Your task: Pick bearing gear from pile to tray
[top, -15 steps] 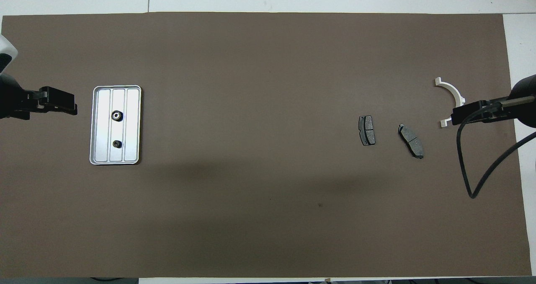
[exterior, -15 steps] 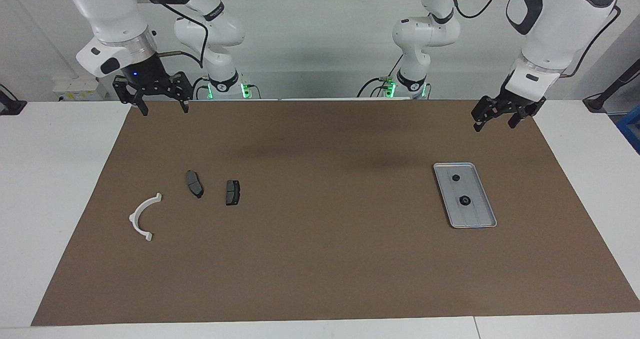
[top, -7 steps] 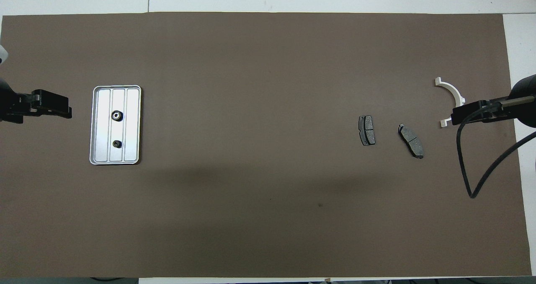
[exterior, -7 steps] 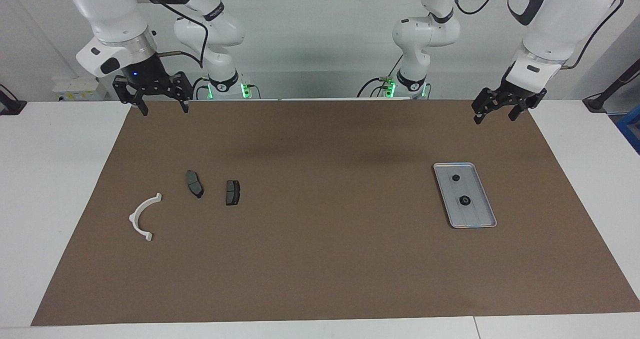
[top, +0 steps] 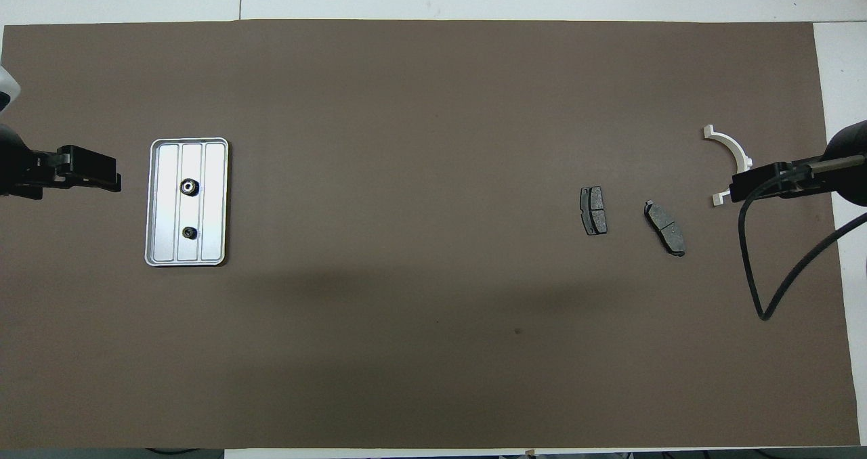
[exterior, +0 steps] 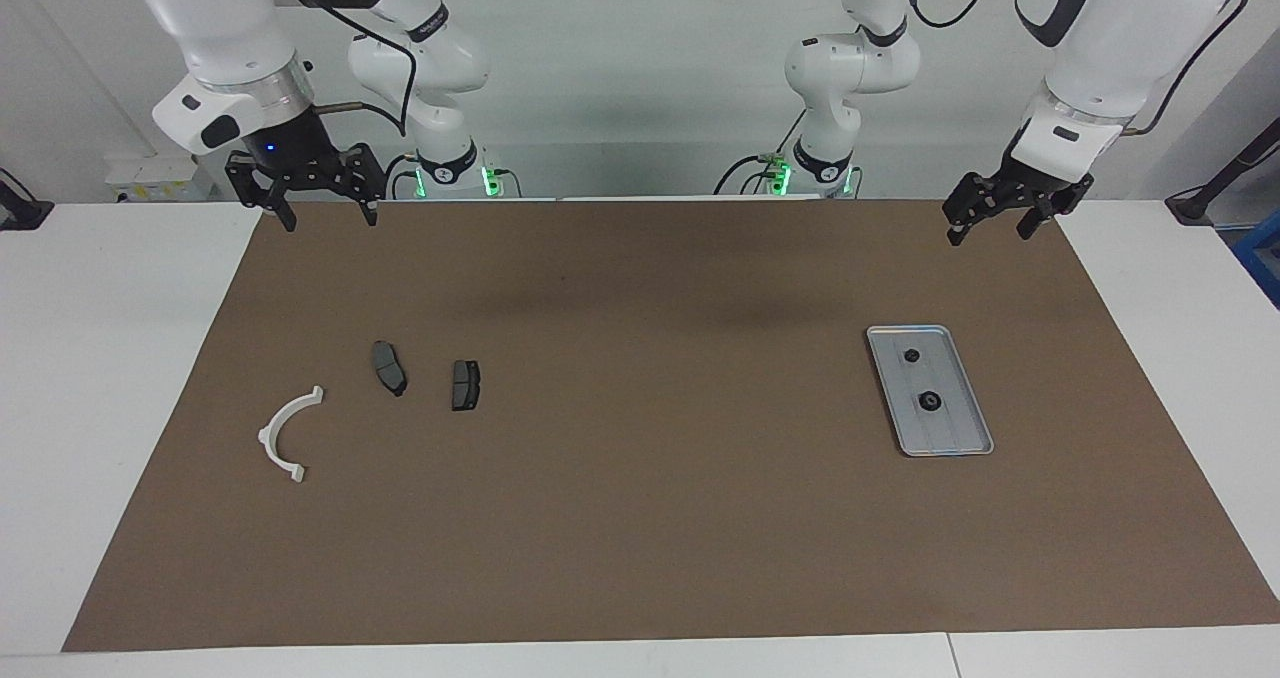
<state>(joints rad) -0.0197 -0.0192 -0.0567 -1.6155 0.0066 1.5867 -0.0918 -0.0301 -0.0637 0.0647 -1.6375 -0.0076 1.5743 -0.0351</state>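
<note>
Left gripper (exterior: 985,226) has risen a little since a second ago; nothing else has shifted. It hangs released and empty at upper right of the facing view, over the brown mat (exterior: 650,518). Right gripper (exterior: 320,213) waits at upper left, jaws spread, empty. Tray (exterior: 962,443) at right-centre holds two bearing gears (exterior: 930,403) (exterior: 911,355). Pile remainder sits left-centre: two dark pads (exterior: 389,368) (exterior: 465,385), white arc (exterior: 280,436).
</note>
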